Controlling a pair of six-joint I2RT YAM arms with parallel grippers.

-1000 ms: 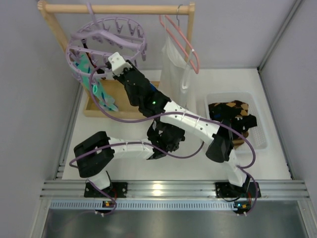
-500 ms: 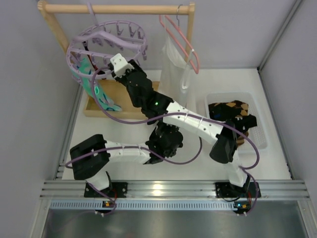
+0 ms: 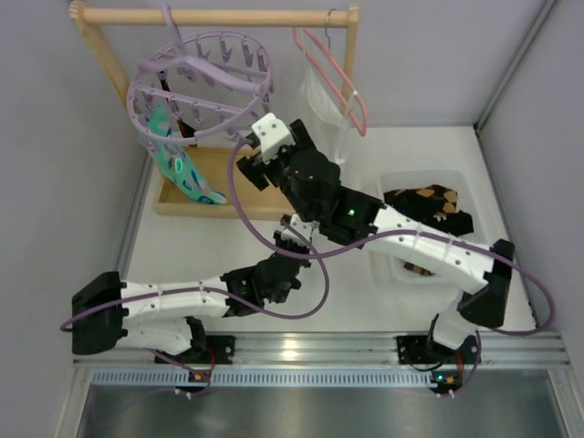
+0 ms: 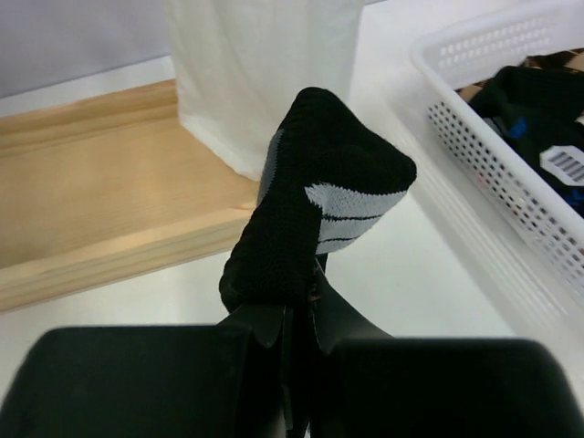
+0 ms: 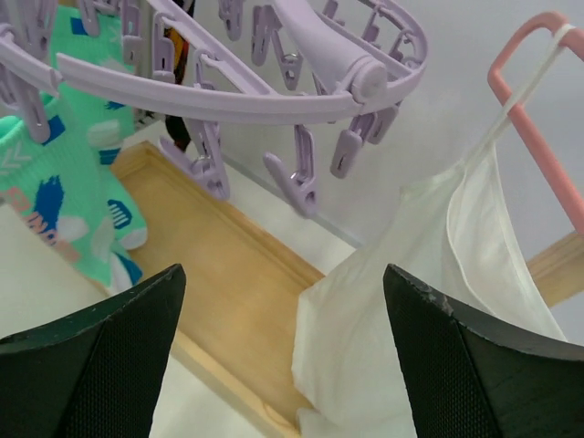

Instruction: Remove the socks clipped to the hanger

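While left gripper (image 4: 297, 306) pinches black sock (image 4: 319, 196), right gripper (image 5: 283, 274) gapes empty near hanger (image 5: 237, 103)

Plain grey walls (image 3: 55, 182) are closing in a white table (image 3: 506, 182) on three sides. A wooden rack is standing at the back, its rail (image 3: 246, 16) spanning two posts above a flat wooden base (image 4: 91, 210). Overhead light is glinting off the aluminium rail (image 3: 319, 347) edging the table's near side.
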